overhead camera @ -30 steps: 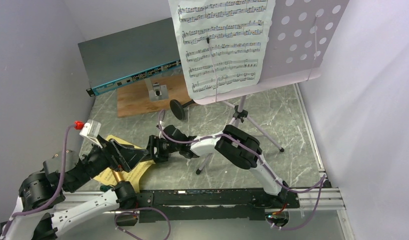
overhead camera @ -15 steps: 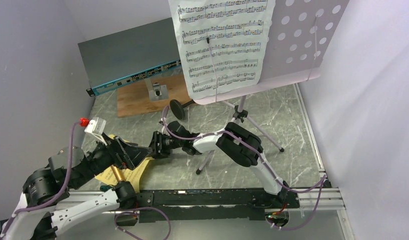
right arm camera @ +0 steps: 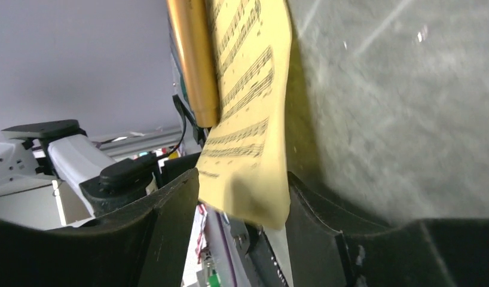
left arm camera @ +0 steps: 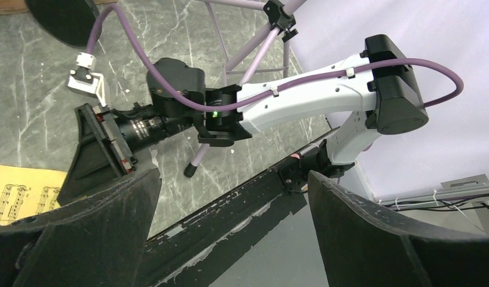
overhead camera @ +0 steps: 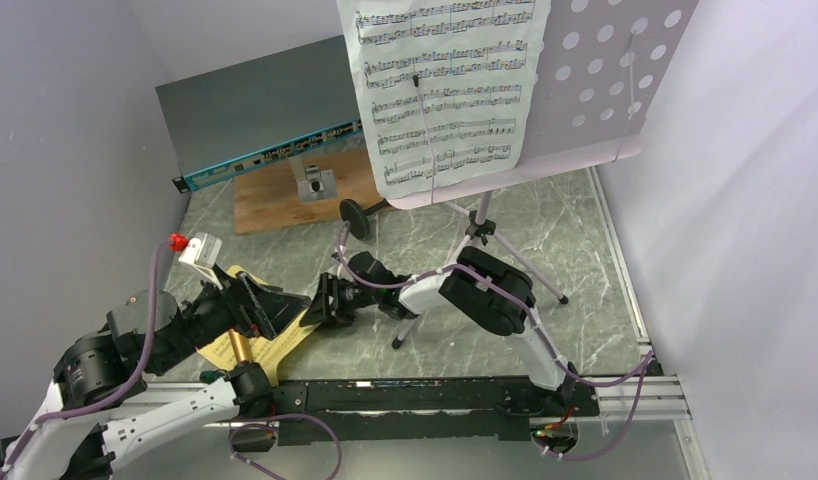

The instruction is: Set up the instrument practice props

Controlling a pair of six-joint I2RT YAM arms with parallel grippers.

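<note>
The pale lilac music stand (overhead camera: 605,80) stands on tripod legs at the back right with a white music sheet (overhead camera: 445,90) on it. A yellow music sheet (overhead camera: 280,350) lies at the near left with the gold microphone (overhead camera: 233,350) on it. My right gripper (overhead camera: 319,303) is open, and the yellow sheet's raised corner (right arm camera: 254,173) sits between its jaws, with the microphone (right arm camera: 194,60) beyond. My left gripper (overhead camera: 283,305) is open and empty well above the sheet, facing the right gripper. The black round-based mic stand (overhead camera: 355,218) lies behind them.
A grey network switch (overhead camera: 255,115) with a blue front and a wooden board (overhead camera: 275,200) with a metal block sit at the back left. The stand's tripod legs (overhead camera: 525,265) spread behind my right arm. In the left wrist view one leg's foot (left arm camera: 191,170) lies by the black front rail (left arm camera: 230,209).
My right gripper has shifted a little to the right. My left arm has moved slightly right.
</note>
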